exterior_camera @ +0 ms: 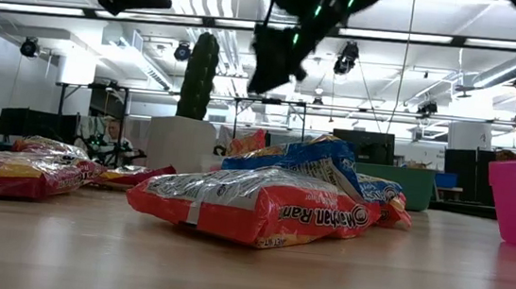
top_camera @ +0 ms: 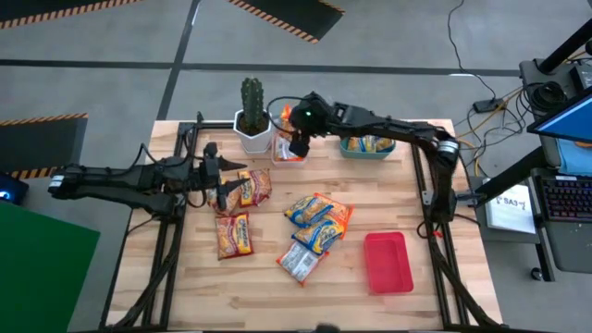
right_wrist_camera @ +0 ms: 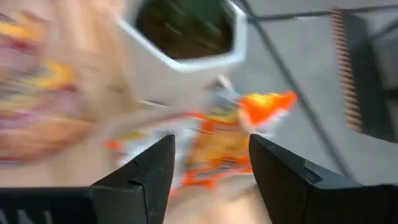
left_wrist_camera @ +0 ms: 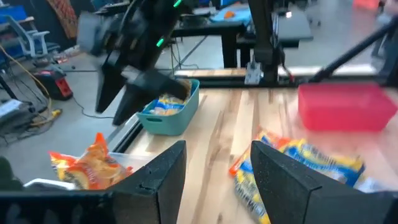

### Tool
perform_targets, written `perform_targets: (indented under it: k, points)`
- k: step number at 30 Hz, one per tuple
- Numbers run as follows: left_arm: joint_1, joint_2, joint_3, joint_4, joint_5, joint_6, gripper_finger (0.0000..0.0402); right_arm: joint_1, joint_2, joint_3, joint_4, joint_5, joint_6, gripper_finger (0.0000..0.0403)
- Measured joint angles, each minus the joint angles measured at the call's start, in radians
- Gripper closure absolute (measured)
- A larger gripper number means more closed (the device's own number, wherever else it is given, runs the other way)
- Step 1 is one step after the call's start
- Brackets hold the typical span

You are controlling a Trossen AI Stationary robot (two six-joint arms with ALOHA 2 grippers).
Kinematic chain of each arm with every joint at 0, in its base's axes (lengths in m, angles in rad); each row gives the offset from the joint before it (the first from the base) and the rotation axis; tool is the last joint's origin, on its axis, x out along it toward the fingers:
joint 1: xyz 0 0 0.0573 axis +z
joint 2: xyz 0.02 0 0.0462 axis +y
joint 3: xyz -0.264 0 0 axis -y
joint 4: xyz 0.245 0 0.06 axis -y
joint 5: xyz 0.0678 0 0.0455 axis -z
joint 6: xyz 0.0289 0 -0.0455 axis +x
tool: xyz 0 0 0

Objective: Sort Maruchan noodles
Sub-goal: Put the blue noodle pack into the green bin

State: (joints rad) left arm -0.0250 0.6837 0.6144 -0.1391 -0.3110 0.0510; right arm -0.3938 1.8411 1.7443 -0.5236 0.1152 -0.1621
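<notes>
Several Maruchan packets lie flat on the wooden table: three orange-red ones point(top_camera: 234, 235) point(top_camera: 250, 187) at the left, and a blue-and-yellow pile point(top_camera: 319, 222) with a silvery one point(top_camera: 298, 263) in the middle. One orange packet point(top_camera: 289, 154) stands in a small white container by the cactus pot; it also shows in the right wrist view point(right_wrist_camera: 231, 140). More packets lie in the teal bin point(top_camera: 367, 146). My left gripper point(top_camera: 218, 182) is open and empty, raised over the left packets. My right gripper point(top_camera: 298, 144) is open and empty, raised over the orange packet.
A cactus in a white pot point(top_camera: 252, 118) stands at the far edge, right beside my right gripper. An empty red tray point(top_camera: 388, 262) sits near the front right. Bare wood shows along the near edge and at the front left.
</notes>
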Motion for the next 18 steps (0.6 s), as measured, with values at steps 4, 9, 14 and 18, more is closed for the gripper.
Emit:
perform_targets:
  k: [4, 9, 14, 18]
  points:
    - [-0.001, 0.031, 0.000, 0.075, 0.024, -0.075, 0.0238, 0.085, -0.115, -0.071, -0.008, -0.079, 0.025, 0.0202]
    - [-0.020, 0.109, 0.000, 0.124, 0.070, -0.145, 0.0238, 0.231, -0.247, -0.308, 0.180, -0.090, 0.064, 0.0202]
    - [-0.046, 0.201, 0.000, 0.151, 0.081, -0.180, 0.0238, 0.363, -0.346, -0.588, 0.474, -0.090, 0.140, 0.0202]
    - [-0.063, 0.257, 0.000, 0.192, 0.097, -0.192, 0.0238, 0.437, -0.385, -0.775, 0.688, -0.090, 0.204, 0.0202]
